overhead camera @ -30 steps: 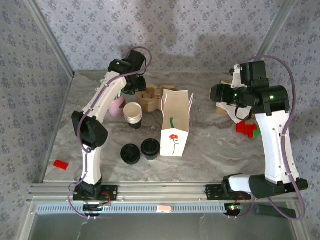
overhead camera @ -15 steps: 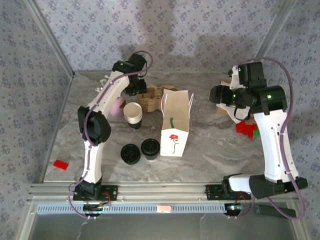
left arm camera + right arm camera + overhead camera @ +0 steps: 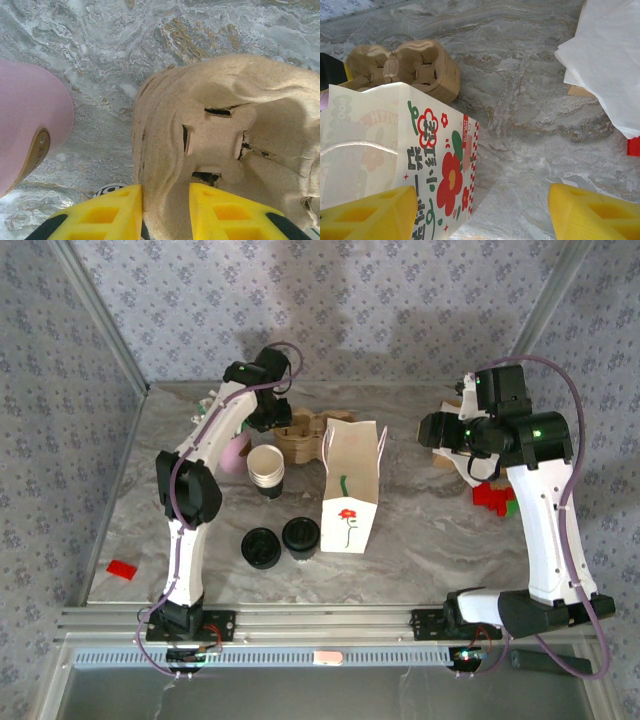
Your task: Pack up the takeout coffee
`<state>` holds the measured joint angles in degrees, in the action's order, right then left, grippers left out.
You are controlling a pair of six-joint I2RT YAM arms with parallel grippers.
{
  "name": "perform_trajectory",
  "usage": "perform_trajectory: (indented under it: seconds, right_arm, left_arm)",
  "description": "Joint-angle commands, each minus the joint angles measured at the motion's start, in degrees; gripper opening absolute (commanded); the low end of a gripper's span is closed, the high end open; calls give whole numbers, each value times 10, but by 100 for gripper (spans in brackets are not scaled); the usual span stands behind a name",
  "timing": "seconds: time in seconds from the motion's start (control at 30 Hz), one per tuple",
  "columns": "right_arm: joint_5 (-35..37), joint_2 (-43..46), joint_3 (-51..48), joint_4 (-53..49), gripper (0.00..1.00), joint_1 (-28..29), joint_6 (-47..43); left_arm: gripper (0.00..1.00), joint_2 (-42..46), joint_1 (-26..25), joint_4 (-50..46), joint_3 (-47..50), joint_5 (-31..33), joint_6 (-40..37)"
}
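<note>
Two black discs (image 3: 301, 536) (image 3: 261, 547) stand side by side at the front left of the paper bag (image 3: 350, 485). One is the takeout coffee, but from above I cannot tell which. At the back, my left gripper (image 3: 272, 420) (image 3: 165, 200) reaches down onto a brown cardboard cup carrier (image 3: 300, 436) (image 3: 225, 130). Its yellow fingers (image 3: 107, 212) are still parted over the carrier's left edge. My right gripper (image 3: 433, 428) (image 3: 482, 200) hovers open above bare table, to the right of the flowered bag (image 3: 395, 150), holding nothing.
A stack of lidless white cups (image 3: 267, 469) lies between the carrier and the discs. A pink object (image 3: 235, 452) (image 3: 30, 115) sits left of the carrier. White paper (image 3: 605, 55) and red items (image 3: 492, 496) lie at the right. A red scrap (image 3: 122, 568) is at the front left.
My left arm's elbow has shifted while its jaws narrowed over the carrier's left edge. The right arm has barely moved.
</note>
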<state>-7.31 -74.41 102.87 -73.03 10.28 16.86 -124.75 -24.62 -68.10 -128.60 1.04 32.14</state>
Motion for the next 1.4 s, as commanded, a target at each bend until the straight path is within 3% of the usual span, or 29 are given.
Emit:
perform_trajectory:
  seconds: [0.0, 0.6, 0.93, 1.13, 1.37]
  right_arm:
    - [4, 9, -7, 4, 71, 0, -10]
    - [5, 11, -15, 5, 72, -1, -10]
    - [5, 9, -18, 7, 72, -1, -8]
    - [5, 9, -17, 6, 73, -2, -8]
    - [5, 7, -16, 6, 73, -1, -9]
  left_arm:
    - [30, -9, 4, 7, -10, -9, -1]
    - [35, -14, 10, 16, 5, -16, 1]
    - [29, -19, 11, 20, 3, -23, 0]
    - [36, -22, 13, 18, 6, -20, 0]
    - [35, -27, 14, 20, 7, -24, 0]
